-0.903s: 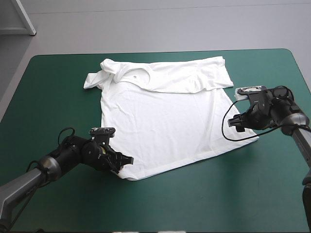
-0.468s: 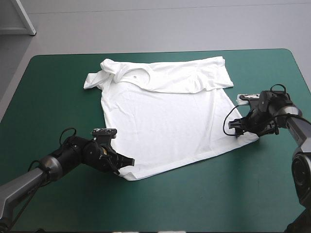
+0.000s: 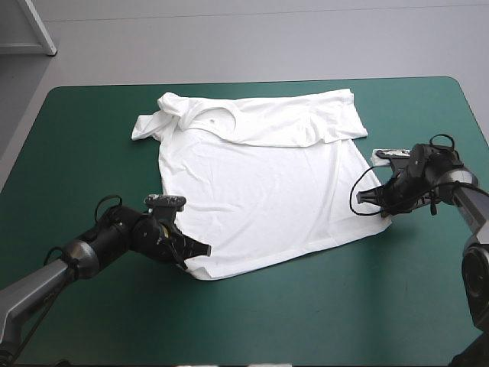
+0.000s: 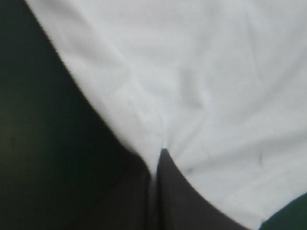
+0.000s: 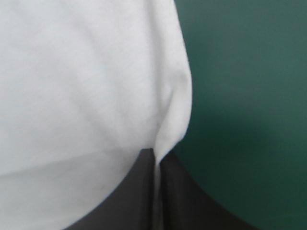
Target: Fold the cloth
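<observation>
The white T-shirt [image 3: 260,191] lies spread on the teal-green table, its upper part folded over in a band near the far edge. My left gripper [image 3: 200,250] is shut on the T-shirt at its near left hem corner; in the left wrist view the black fingers [image 4: 177,191] meet in a point with the T-shirt [image 4: 192,72] pinched between them. My right gripper [image 3: 380,205] is shut on the T-shirt at its near right hem corner. There the cloth [image 5: 86,81] puckers into the closed fingers [image 5: 139,191].
A crumpled sleeve [image 3: 149,124] sticks out at the far left of the T-shirt. Bare teal-green cover [image 3: 321,313] shows along the table's near side and beyond both arms.
Both grippers have shut on the hem corners, the left one first. The right gripper came down onto the shirt and its corner has pulled in slightly.
</observation>
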Robot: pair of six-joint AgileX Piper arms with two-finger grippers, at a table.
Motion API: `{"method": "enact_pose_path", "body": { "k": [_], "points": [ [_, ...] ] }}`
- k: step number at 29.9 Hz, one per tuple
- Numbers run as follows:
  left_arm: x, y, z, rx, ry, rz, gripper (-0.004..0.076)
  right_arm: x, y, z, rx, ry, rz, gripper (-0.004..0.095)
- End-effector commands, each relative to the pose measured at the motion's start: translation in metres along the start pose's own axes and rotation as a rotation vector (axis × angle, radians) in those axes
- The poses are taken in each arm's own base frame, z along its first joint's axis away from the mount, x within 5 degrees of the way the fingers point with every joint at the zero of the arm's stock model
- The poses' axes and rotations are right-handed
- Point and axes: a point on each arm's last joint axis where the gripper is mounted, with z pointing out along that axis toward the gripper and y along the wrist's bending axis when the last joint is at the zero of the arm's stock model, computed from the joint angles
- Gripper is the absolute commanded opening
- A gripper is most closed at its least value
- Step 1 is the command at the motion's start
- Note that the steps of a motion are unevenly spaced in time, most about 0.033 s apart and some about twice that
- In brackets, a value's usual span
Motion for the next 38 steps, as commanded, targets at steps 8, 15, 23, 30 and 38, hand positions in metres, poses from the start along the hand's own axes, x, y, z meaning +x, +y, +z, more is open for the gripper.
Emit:
{"method": "enact_pose_path", "body": {
  "k": [8,15,23,30,38],
  "points": [
    [-0.091,-0.011,-0.171,-0.212,-0.466,0.125,-0.0008,0.008,0.018,-0.185,0.025,-0.531,-0.067,-0.0019],
    [-0.112,-0.012,-0.289,-0.313,-0.807,0.197,-0.0008,0.020,0.029,-0.295,0.030,-0.862,-0.093,-0.0019],
    [-0.105,-0.012,-0.389,-0.362,-1.153,0.248,-0.0008,0.047,0.043,-0.398,-0.007,-1.225,-0.120,-0.0019],
    [-0.079,-0.002,-0.442,-0.454,-1.390,0.237,-0.0008,0.091,0.047,-0.467,0.059,-1.493,-0.145,-0.0019],
    [-0.047,0.011,-0.472,-0.513,-1.461,0.230,-0.0008,0.135,0.052,-0.505,0.080,-1.659,-0.164,-0.0018]
  ]
}}
